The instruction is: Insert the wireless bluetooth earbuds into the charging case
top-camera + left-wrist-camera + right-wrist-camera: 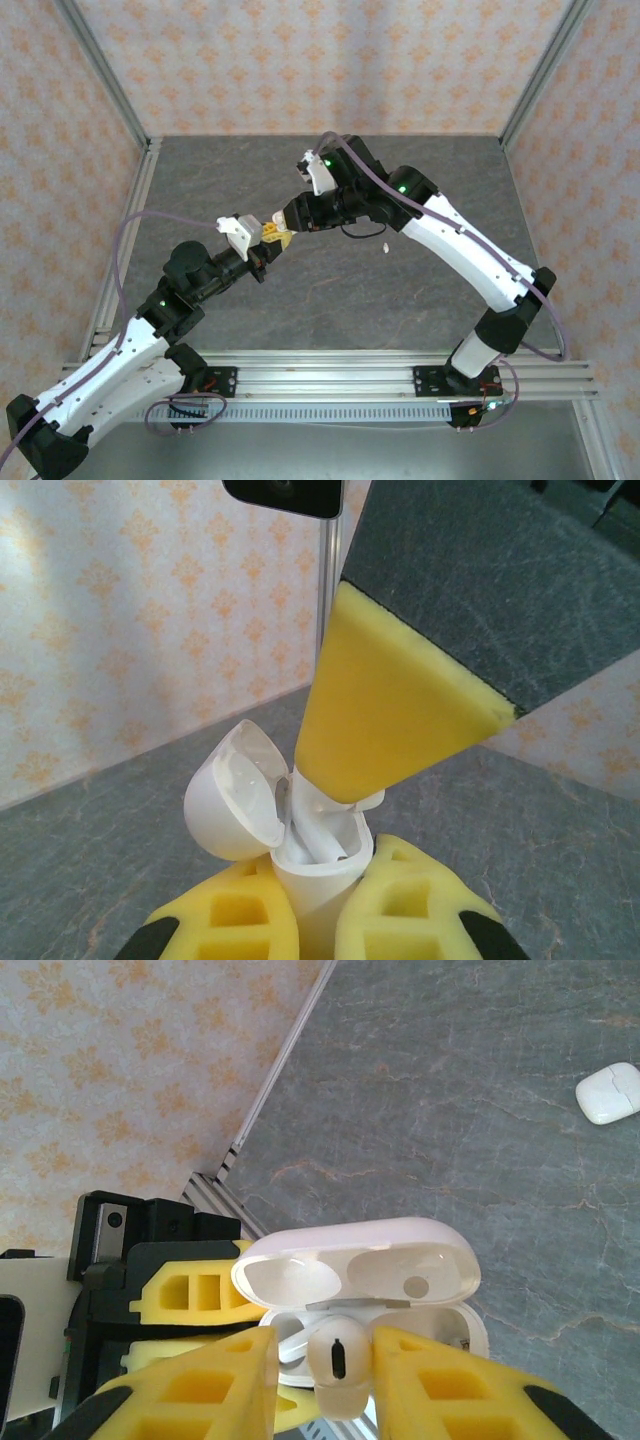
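Left hand (262, 248) meets right hand (288, 225) tip to tip, seen from above. Left wrist: left hand clamps the upright charging case (315, 885), lid (235, 800) open leftward. Right wrist: right hand closes around an earbud (338, 1365), long axis along its fingers, aimed into the charging case.

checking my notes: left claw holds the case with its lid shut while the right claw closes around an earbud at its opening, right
Not quite: the lid is open, as the right wrist view shows. The left claw holds the case with its lid open while the right claw closes around an earbud at its opening.
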